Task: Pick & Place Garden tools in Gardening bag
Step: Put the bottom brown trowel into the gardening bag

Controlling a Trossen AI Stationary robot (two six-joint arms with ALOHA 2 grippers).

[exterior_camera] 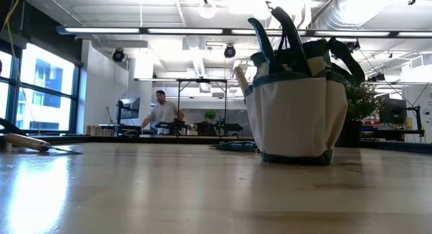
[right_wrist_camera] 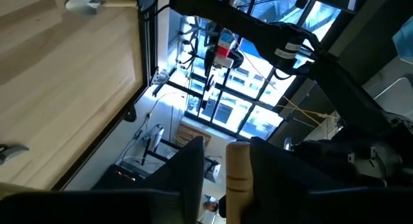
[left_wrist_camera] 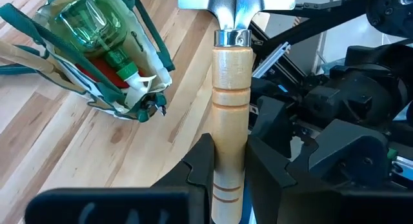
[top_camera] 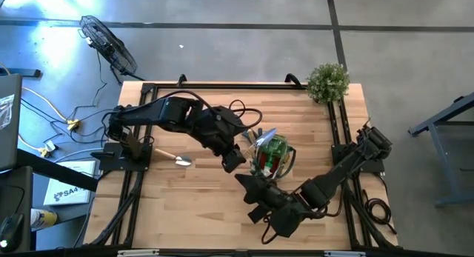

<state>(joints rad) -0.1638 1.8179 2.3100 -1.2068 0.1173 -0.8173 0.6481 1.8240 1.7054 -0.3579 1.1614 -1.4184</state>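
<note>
One wooden-handled trowel (left_wrist_camera: 231, 121) — clenched in the left gripper (left_wrist_camera: 229, 169) just beside the gardening bag (top_camera: 272, 157), mid-table (top_camera: 207, 212). Right gripper (right_wrist_camera: 222, 162) straddles its handle end; grip uncertain. Second trowel (top_camera: 175, 158) lies toward the left edge. Advice — lower it blade-down, clear of the loop handles.
</note>
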